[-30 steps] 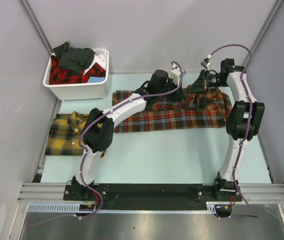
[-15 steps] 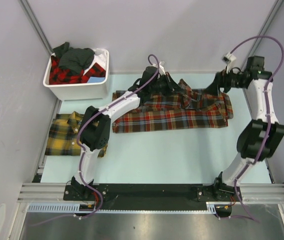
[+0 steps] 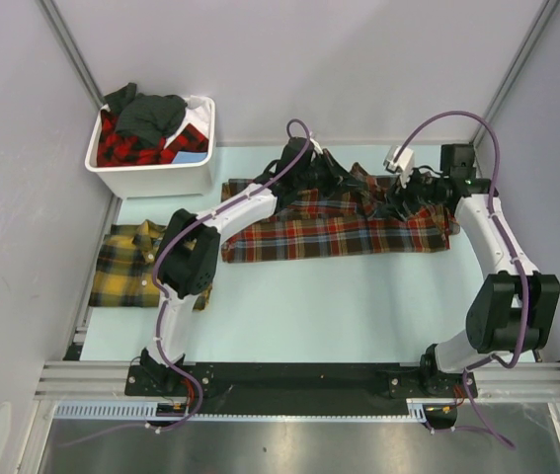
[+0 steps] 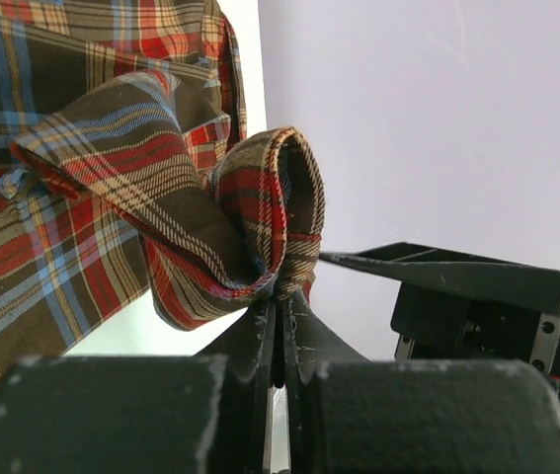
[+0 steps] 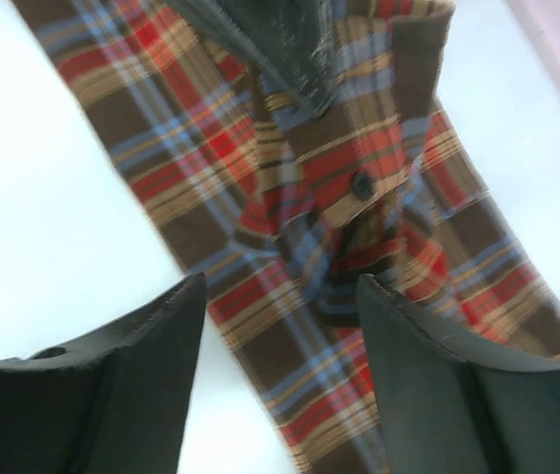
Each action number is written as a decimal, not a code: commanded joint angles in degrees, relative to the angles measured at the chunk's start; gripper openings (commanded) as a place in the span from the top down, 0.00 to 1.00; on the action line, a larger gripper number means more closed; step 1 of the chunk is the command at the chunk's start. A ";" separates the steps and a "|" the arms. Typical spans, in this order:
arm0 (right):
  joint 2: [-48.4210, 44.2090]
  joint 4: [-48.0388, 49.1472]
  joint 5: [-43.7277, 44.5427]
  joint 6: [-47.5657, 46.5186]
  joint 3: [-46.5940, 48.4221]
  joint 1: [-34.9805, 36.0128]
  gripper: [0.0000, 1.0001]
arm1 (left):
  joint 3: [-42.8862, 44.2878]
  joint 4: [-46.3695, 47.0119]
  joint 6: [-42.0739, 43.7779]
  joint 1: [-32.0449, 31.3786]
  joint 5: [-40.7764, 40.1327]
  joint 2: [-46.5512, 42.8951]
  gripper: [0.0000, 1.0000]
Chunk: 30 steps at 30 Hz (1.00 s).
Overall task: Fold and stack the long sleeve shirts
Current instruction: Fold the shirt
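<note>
- Nearest to us, a metal rail point(image 3: 299, 377) carries both arm bases, on the near side of the red-brown plaid shirt point(image 3: 339, 234).
- A pale blue-green table point(image 3: 359, 296) runs from the rail out to the shirt and beyond it. It looks smooth and matte.
- The red-brown plaid shirt lies stretched sideways across the far half of the table, mostly flat, with its far edge bunched up.
- A yellow-and-green plaid shirt point(image 3: 131, 267) lies folded to the near left of the red-brown shirt, at the table's left edge.
- A white bin point(image 3: 151, 180) stands to the far left of the red-brown shirt. It holds a heap of red-black plaid and dark grey garments point(image 3: 143, 128).
- Plain pale grey walls point(image 3: 309, 59) close in the table behind the red-brown shirt and on both sides.
- The left gripper point(image 4: 280, 294) is at the shirt's far edge, near its middle. Its jaws are clenched on a rolled fold of the red-brown cloth, lifted clear of the table.
- The right gripper point(image 5: 280, 286) hangs over the shirt's right part, above a button. Its jaws stand well apart and hold nothing. We cannot tell whether the fingertips touch the cloth.
</note>
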 commanded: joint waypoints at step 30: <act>8.81 -5.76 1.68 -14.50 10.49 4.29 0.46 | -2.44 4.29 -3.69 0.32 -0.04 -3.93 0.91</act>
